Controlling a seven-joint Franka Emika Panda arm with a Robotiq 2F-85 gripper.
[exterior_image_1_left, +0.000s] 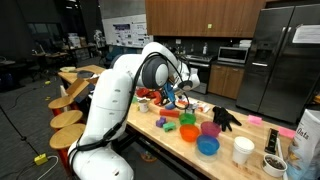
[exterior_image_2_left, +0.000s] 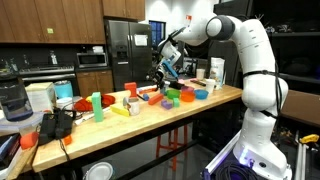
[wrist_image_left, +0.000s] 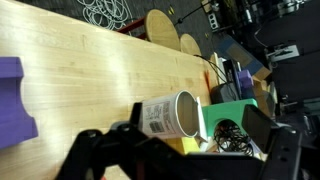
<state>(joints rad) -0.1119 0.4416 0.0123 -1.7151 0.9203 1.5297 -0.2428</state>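
The hand (wrist_image_left: 188, 138) hangs spread wide over the pale wooden table (wrist_image_left: 90, 70). A white paper cup (wrist_image_left: 168, 114) sits ahead of its fingers, just beside a green block (wrist_image_left: 230, 112).

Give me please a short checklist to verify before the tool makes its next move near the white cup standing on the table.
1. The tool open: ok, its fingers stand wide apart.
2. The white cup lined up: ok, it stands upright just ahead of the tool.
3. Contact with the white cup: none yet.
4. The purple block out of the way: ok, far to one side.
5. Space behind the white cup: not ok, black cables and a green thing crowd it.
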